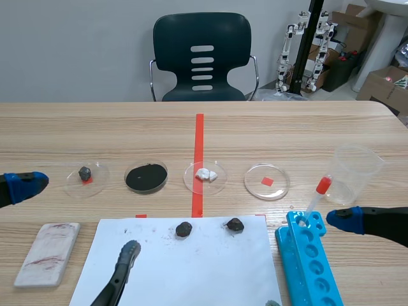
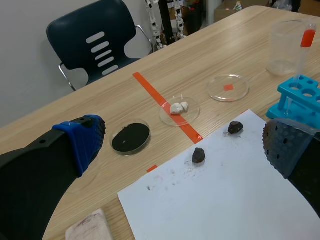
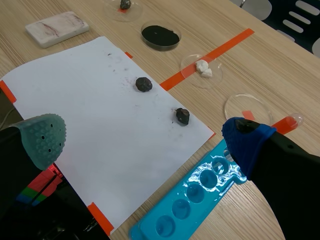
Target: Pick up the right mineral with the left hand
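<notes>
A white paper sheet (image 1: pixel 191 271) lies flat. The left gripper (image 2: pixel 182 142), at the sheet's left side, has fingers spread, empty. The right gripper (image 3: pixel 145 136), at its right side, likewise. The right dark mineral lump (image 1: pixel 234 224) rests near the sheet's far edge.

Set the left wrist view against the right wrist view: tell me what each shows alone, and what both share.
Only the left wrist view: the clear plastic beaker beyond the blue plastic tube rack. Only the right wrist view: the small grey rock in its clear dish. Both: the left dark mineral and the right dark mineral on the white paper sheet, the round dish of black powder, the dish of white chunks, and the rack.
</notes>
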### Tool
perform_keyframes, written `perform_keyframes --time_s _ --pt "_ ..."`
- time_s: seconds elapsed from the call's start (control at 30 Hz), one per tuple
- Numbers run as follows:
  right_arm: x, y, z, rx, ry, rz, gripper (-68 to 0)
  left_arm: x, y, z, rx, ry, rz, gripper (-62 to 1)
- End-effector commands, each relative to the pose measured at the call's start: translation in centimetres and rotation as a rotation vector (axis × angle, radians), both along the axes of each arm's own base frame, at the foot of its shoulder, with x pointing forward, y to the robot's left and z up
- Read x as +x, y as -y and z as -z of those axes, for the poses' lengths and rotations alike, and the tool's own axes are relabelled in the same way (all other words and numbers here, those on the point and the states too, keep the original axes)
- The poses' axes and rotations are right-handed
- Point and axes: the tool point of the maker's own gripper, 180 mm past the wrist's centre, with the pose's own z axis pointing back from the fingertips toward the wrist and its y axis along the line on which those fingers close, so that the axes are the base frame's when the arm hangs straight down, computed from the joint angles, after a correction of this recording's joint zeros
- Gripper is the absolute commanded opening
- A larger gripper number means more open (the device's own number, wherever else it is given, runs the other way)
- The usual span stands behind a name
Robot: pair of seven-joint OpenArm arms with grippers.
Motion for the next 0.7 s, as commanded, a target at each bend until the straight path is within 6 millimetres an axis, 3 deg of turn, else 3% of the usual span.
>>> perform_keyframes --time_s 0.0,0.37,0.67 --pt "0.3 0.0 -0.7 0.017 0.024 -0.001 0.4 0.7 0.0 -0.2 0.003 0.01 -0.005 1.4" --pt "0.3 0.0 -0.7 0.017 0.024 -0.001 0.4 3.7 1.5 1.8 -0.013 -0.143 -0.009 1.4" --pt "0.3 0.0 -0.7 0.017 0.024 -0.001 0.4 5.8 4.8 3.5 -0.012 -0.294 0.054 1.4"
